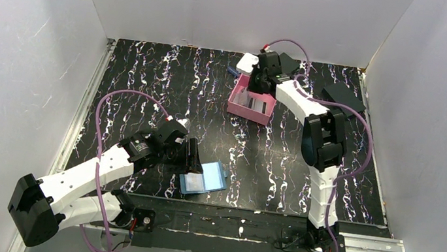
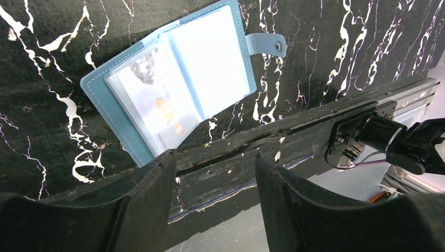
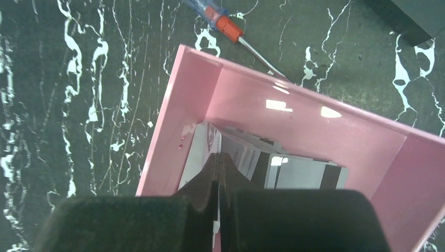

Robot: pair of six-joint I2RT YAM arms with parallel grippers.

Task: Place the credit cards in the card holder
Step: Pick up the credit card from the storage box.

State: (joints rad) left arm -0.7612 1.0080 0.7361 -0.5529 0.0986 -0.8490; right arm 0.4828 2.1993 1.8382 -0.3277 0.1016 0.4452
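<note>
Cards [image 3: 299, 173] stacked in pink tray [image 3: 294, 126], clear only from right wrist; right tool [image 3: 219, 156] pressed together over them, pinch uncertain. Screwdriver [image 3: 225, 21] and black box [image 3: 414, 16] beyond tray. From left wrist: holder [image 2: 220, 58] open near tabletop [image 2: 341, 47] edge, orange print inside unreadable; left tool [image 2: 215, 178] spread, empty.

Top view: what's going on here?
The right arm has its jaws shut at the edge of the top card in the pink tray, with more cards beside it. Whether it is gripped isn't clear. The left arm waits, jaws open, beside the open wallet at the table's near edge. One card is already in a sleeve.
</note>
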